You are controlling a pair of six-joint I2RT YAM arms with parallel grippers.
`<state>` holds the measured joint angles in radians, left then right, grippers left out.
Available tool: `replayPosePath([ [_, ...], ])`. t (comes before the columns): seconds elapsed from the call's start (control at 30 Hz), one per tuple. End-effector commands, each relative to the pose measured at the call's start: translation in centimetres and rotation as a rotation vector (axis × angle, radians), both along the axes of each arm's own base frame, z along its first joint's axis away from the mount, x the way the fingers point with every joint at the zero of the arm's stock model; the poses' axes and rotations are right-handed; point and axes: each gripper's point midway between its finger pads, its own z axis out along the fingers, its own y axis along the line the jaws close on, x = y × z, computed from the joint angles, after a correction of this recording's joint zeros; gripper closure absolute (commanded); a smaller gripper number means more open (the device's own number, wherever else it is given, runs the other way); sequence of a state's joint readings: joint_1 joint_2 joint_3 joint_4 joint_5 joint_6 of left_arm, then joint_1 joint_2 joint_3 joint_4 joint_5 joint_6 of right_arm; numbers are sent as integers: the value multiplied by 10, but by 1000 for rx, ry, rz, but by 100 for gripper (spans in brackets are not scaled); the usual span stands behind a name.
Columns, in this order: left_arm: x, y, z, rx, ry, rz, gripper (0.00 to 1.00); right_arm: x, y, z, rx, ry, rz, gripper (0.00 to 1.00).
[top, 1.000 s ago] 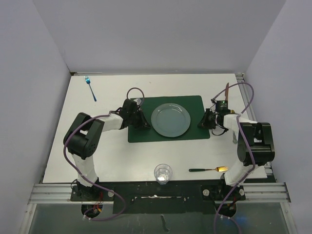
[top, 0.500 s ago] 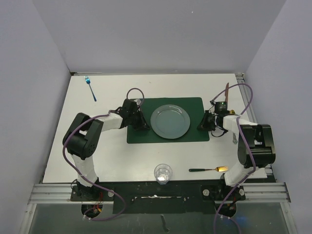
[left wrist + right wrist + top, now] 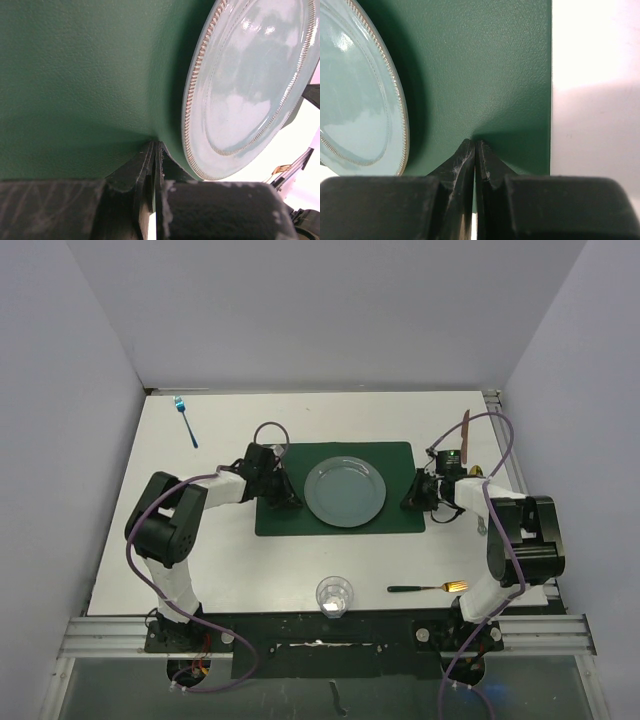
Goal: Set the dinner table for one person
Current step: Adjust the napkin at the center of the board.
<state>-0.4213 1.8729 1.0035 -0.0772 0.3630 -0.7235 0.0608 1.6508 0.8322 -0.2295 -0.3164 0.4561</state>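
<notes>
Robotics lab, plain walls (image 3: 320, 310), aluminium-railed dinner table (image 3: 240, 575)

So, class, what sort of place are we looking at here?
Probably a robot test bench, not a home: two arms bolted at the edge of a white table with aluminium rails, plain walls around it.

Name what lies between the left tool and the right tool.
Between the left tool and the right tool sits the pale blue plate on the green placemat, clearest in the top external view.

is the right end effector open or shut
Shut: the right end effector has its fingertips pressed together on the green placemat.
</notes>
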Motion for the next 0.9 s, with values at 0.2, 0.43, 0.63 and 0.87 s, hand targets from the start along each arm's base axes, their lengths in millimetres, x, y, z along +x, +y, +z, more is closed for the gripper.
replayPosePath([
  [0.2, -20, 30, -29, 130, 100, 13, 100, -29, 8, -8, -5, 79, 20, 100],
  [0.43, -14, 31, -28, 128, 94, 16, 100, -30, 10, -7, -5, 77, 20, 100],
  [0.63, -9, 32, -26, 126, 91, 20, 100, -33, 11, -5, -1, 72, 20, 100],
  [0.87, -9, 32, -24, 120, 87, 21, 100, -32, 10, -6, -11, 73, 21, 100],
])
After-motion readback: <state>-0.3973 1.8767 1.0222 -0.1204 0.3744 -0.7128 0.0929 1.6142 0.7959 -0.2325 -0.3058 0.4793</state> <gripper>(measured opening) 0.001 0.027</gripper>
